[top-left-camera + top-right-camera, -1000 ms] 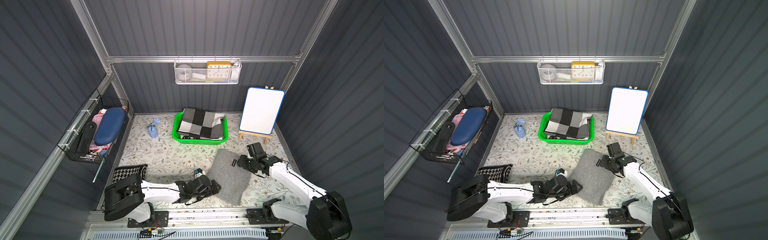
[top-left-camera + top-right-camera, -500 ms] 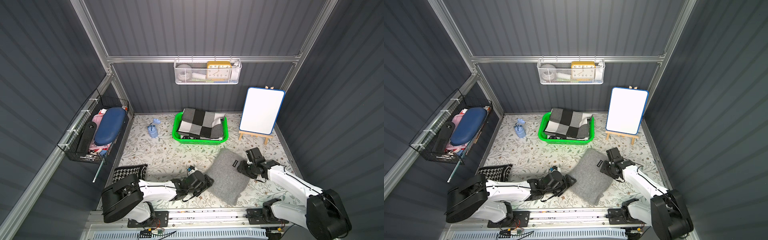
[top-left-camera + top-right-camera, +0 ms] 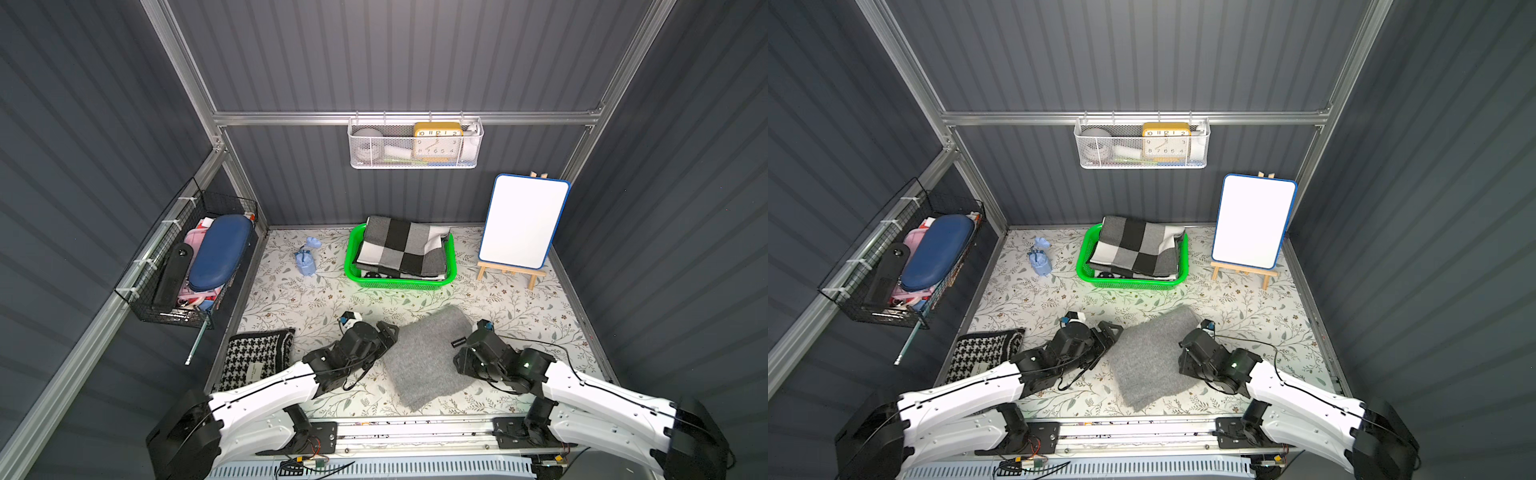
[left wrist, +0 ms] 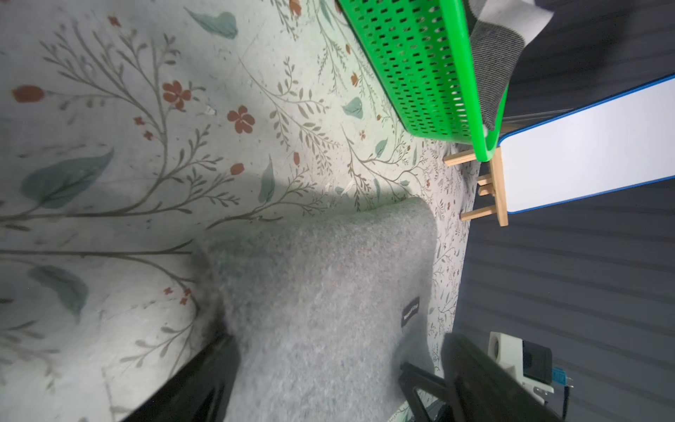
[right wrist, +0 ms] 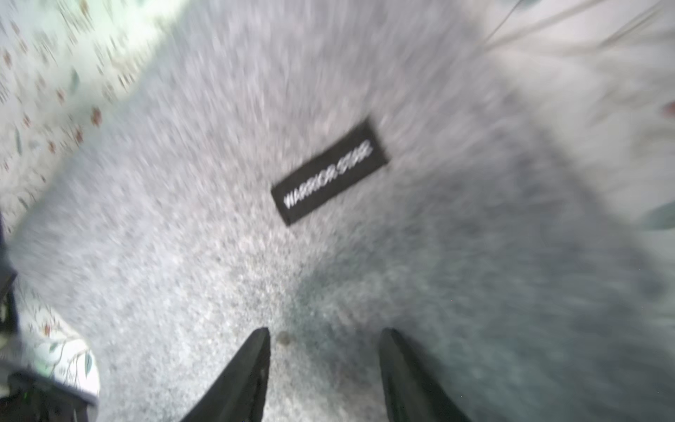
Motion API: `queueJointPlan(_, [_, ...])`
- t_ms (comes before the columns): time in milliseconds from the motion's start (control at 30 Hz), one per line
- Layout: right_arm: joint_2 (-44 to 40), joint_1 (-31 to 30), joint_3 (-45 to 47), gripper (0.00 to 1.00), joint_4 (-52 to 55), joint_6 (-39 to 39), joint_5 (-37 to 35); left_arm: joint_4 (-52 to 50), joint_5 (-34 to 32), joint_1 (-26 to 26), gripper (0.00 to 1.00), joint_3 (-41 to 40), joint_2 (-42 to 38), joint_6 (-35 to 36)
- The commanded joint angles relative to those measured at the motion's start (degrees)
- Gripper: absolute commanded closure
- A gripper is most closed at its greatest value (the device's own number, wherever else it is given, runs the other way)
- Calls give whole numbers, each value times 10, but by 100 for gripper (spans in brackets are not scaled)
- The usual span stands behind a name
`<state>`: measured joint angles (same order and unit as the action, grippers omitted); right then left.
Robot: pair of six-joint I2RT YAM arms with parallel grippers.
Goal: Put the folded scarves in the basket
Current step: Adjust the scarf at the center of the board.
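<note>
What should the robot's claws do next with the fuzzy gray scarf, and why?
Probably close both claws on the gray scarf. It lies flat on the table, the open left claw and open right claw sit at its opposite sides, and the green basket is farther back.

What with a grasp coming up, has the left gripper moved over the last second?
Yes. The left gripper has moved away from the front rail, toward the basket, alongside the gray scarf.
</note>
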<state>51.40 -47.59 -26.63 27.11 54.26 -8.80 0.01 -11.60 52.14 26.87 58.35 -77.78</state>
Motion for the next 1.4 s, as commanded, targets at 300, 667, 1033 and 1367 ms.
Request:
queueJointPlan(300, [-22, 188, -43, 41, 16, -115, -17, -23, 91, -1, 1, -25, -15, 88])
queueJointPlan(667, [136, 256, -42, 45, -21, -113, 135, 16, 97, 0, 1, -42, 59, 50])
queueJointPlan(1033, [41, 66, 64, 47, -71, 69, 141, -56, 24, 0, 1, -29, 50, -11])
queueJointPlan(1367, [-123, 31, 49, 36, 61, 27, -37, -118, -10, 0, 1, -26, -3, -33])
